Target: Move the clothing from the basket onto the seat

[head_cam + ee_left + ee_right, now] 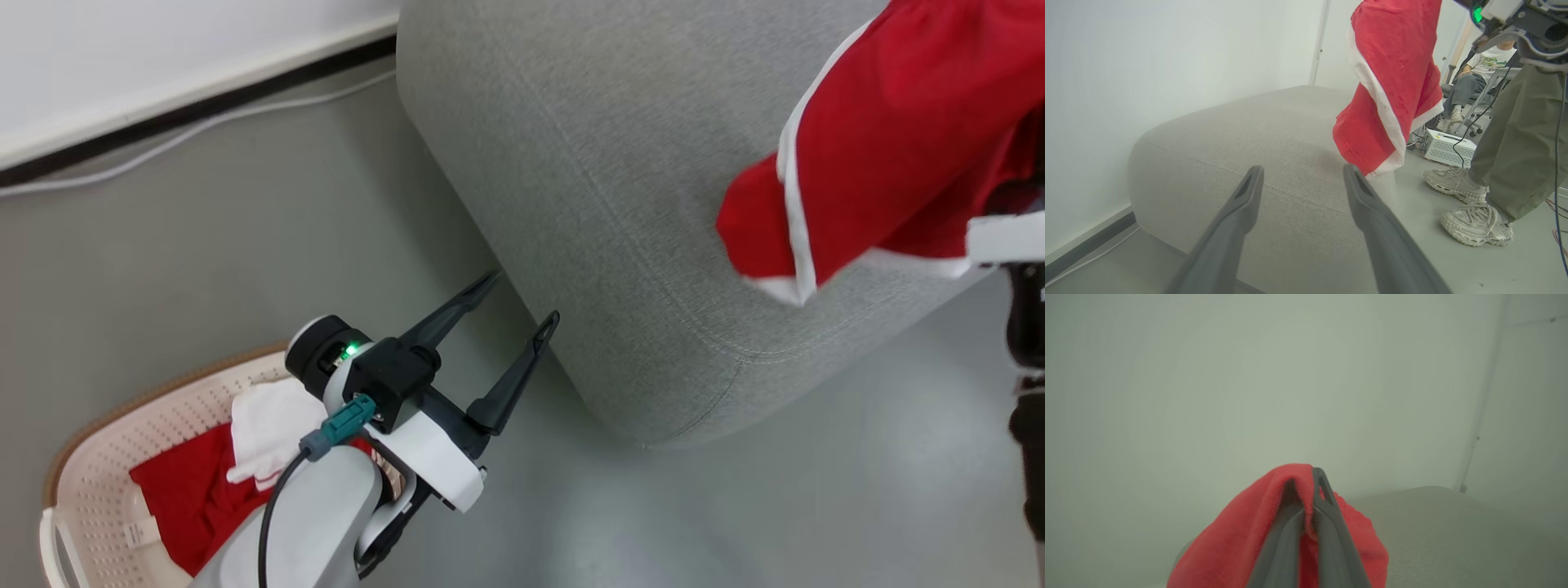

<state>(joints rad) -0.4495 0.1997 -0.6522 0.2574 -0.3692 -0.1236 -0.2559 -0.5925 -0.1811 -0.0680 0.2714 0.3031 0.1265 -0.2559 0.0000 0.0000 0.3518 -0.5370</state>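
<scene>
Red garment [890, 139], white-trimmed, hangs limp over the seat's [588, 204] rounded edge, pinched in the right pincer [1314, 475]. Seat: grey fabric. Basket [106, 457]: cream, perforated, brown rim, upright on the floor [245, 245], apart from the seat. Red and white clothing [188, 498] lies crumpled inside.

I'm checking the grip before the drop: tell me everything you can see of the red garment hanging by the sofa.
The red garment is soft, bright-red cloth with white bands along its edges. It hangs limp and creased from the right gripper, which is shut on a bunched fold at its top. Its lower end dangles over the rounded edge of the grey sofa; whether it touches the cushion cannot be told.
</scene>
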